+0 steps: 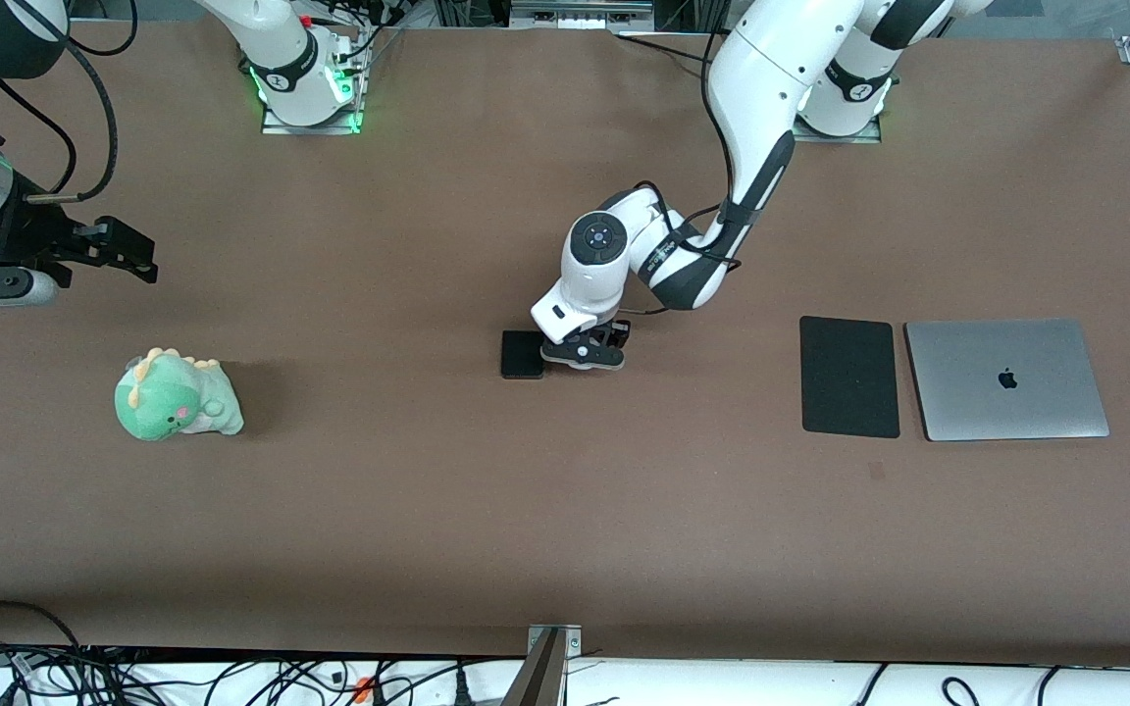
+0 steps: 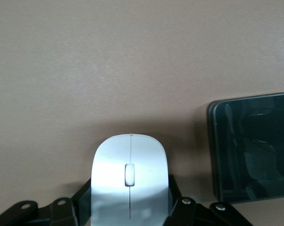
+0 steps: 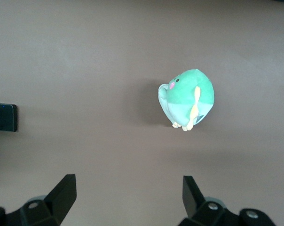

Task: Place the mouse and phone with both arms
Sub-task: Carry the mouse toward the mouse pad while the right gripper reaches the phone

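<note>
The white mouse (image 2: 130,162) sits between the fingers of my left gripper (image 2: 130,190), which press on its two sides low at the table. In the front view the left gripper (image 1: 585,353) is at mid-table and hides most of the mouse. The black phone (image 1: 522,354) lies flat on the table right beside the gripper, toward the right arm's end; it also shows in the left wrist view (image 2: 252,146). My right gripper (image 1: 128,257) hangs open and empty above the table at the right arm's end, waiting, with its fingertips wide apart (image 3: 128,181).
A green dinosaur plush (image 1: 178,395) lies nearer the front camera than the right gripper, also in the right wrist view (image 3: 186,99). A black mouse pad (image 1: 849,376) and a closed silver laptop (image 1: 1006,379) lie side by side toward the left arm's end.
</note>
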Robot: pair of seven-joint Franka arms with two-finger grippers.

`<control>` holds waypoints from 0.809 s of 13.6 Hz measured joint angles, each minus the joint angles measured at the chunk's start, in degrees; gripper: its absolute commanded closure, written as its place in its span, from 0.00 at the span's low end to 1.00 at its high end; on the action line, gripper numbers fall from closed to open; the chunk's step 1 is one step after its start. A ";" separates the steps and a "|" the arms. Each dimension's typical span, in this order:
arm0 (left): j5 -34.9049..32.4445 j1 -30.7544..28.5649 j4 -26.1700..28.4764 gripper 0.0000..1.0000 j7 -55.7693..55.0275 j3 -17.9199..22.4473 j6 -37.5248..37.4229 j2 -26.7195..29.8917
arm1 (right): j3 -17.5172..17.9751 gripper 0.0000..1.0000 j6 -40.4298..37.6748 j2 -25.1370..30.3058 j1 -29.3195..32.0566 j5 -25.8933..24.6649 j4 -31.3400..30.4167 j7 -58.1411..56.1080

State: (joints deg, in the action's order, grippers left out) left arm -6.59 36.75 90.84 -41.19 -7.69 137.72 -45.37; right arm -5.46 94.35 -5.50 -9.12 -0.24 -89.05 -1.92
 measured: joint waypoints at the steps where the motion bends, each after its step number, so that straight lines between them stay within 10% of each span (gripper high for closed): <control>1: 0.00 -0.23 -0.34 0.68 0.00 0.20 -2.37 0.91 | 0.01 0.00 0.08 0.00 0.00 0.00 0.00 -0.57; 11: -0.15 -26.39 -0.71 0.68 21.94 1.47 -28.59 14.10 | 1.22 0.00 2.06 -6.03 -5.85 3.02 -1.66 -1.01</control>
State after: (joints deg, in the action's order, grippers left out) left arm -6.74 10.36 90.13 -19.25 -6.21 109.14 -31.26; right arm -4.24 96.41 -11.53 -14.97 2.78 -90.71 -2.93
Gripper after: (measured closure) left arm 0.396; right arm 0.000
